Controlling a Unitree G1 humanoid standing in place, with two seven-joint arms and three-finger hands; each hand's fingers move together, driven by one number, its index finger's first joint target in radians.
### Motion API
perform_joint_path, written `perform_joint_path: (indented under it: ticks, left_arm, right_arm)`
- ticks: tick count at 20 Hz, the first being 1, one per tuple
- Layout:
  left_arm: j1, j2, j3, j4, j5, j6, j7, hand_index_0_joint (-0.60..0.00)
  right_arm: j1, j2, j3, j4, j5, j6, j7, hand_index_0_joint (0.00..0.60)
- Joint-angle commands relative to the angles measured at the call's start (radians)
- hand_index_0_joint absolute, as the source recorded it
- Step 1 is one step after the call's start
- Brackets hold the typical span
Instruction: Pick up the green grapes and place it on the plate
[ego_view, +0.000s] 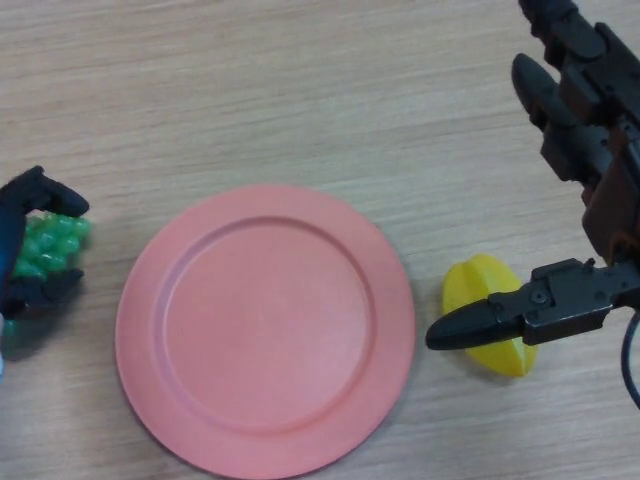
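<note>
A pale wooden table is seen from above in the head view, its grain running across the frame. A round salmon-pink plate with a raised rim is set on the table a little below the middle, and nothing is lying on it. The bunch of green grapes is found at the left edge of the view, well apart from the plate and to its left. The grapes are clasped by the left hand: a black finger is curled over the top of the bunch and another is hooked under its lower side, so that the bunch is pinched between them. Whether the grapes are lifted off the table or are touching it cannot be told from this view. The right hand is seen at the right side of the frame, with its thick fingers held fairly straight and spread away from the thumb, and nothing is gripped by it. The thumb is extended toward the plate and is passed in front of a yellow lemon-like fruit, which lies on the table just to the right of the plate. Whether the thumb is touching that fruit cannot be told.
</note>
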Motion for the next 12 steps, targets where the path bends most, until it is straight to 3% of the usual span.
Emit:
perform_joint_path:
  ticks: [1, 5, 8, 10, 12]
  left_arm:
    - [-0.029, 0.078, 0.135, -0.159, -0.018, -0.008, 0.008, -0.6]
    - [0.027, 0.018, 0.124, -0.51, -0.061, 0.181, -0.184, -0.6]
    - [0.088, -0.056, 0.042, -0.771, -0.027, 0.305, -0.376, -0.6]
    - [0.12, -0.1, -0.028, -0.879, 0.048, 0.336, -0.472, -0.6]
    - [0.144, -0.113, -0.07, -0.881, 0.141, 0.238, -0.519, -0.6]
  right_arm:
    - [-0.027, -0.03, -0.026, -0.055, 0.05, -0.166, -0.04, 0.0]
    - [-0.034, -0.039, -0.02, -0.055, 0.063, -0.164, -0.06, 0.0]
    - [-0.037, -0.05, -0.021, -0.055, 0.074, -0.162, -0.07, 0.0]
    - [-0.035, -0.057, -0.03, -0.055, 0.091, -0.168, -0.079, 0.0]
    - [-0.043, -0.087, -0.03, -0.055, 0.126, -0.17, -0.112, 0.0]
